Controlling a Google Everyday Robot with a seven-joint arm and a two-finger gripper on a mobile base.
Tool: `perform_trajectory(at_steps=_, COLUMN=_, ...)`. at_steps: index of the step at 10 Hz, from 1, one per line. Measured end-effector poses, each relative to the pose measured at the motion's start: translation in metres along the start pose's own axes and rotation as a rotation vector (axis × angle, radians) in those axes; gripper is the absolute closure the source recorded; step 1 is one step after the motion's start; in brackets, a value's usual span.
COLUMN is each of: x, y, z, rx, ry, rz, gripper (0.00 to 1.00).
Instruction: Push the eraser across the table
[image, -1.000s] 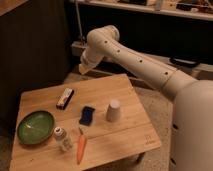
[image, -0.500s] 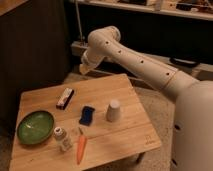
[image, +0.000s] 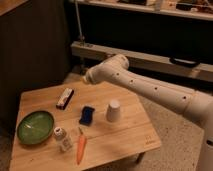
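The eraser lay left of centre in the frame, toward the far left part of the tabletop, with its long side running roughly away from the camera. It was a small oblong pale block with a dark strip along one long side. It lay flat with bare wood around it, which probably suited a sliding push, since a low, hard block on smooth wood should glide rather than tip.

The end effector hung just above the frame's centre, over the far edge of the tabletop, up and to the right of the eraser and not touching it. Its fingers were together and held nothing. That fitted a push, where a closed tip serves as a blunt nudging point. The white arm was smooth and tubular and reached in from the right of the frame.

The other things sat apart from the eraser:
- A rounded blue block lay near the centre.
- A white cup stood upside down just right of the blue block.
- A glossy green bowl, round and shallow, sat at the lower left.
- A small bottle stood upright beside the bowl.
- A tapered orange carrot lay near the front edge.

The tabletop was light slatted wood with a small dark mark near its lower-right corner.
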Motion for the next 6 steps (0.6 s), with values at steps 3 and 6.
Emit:
perform_trajectory(at_steps=3, x=0.007, y=0.018, z=0.020, rx=0.049, ry=-0.023, rz=-0.013, gripper=0.98)
perform_trajectory(at_steps=6, x=0.000, y=0.023, z=0.050, rx=0.090, ry=-0.084, rz=-0.015, gripper=0.98)
